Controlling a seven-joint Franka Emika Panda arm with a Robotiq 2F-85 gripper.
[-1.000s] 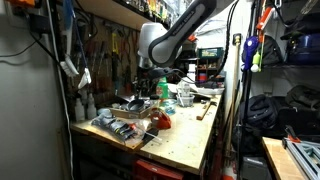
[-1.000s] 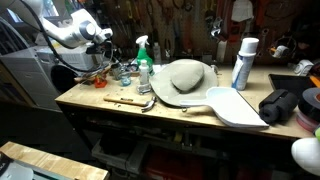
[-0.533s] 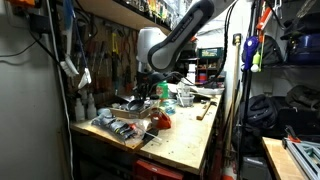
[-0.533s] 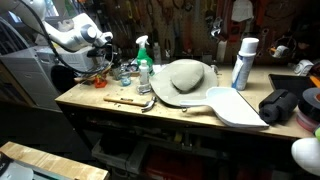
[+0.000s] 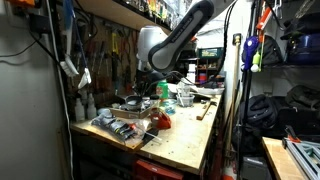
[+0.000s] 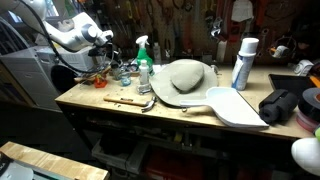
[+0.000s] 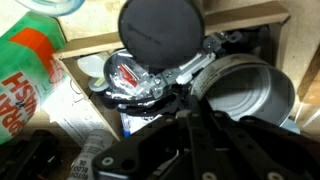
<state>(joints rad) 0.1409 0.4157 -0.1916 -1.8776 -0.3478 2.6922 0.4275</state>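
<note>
Gripper (image 7: 190, 113) hangs low over the clutter at the back of the bench (image 6: 120, 112). Its fingers are nearly closed, apparently gripping something. Just ahead of it sit a black round lid (image 7: 160, 35) and a metal can (image 7: 245, 90), with a green spray bottle (image 7: 30, 70) off to the side.

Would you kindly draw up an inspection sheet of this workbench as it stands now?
Surface: wooden workbench, crowded at the arm's end.
Job's things: black round disc and metal tin lie under the wrist; something apparently gripped.
Clutter: spray bottle, grey hat-like dome, white can.
Grippers: gripper hangs above the tin; jaws nearly closed.
Cables: cords hang beside the bench.
Surroundings: tool wall behind.
</note>
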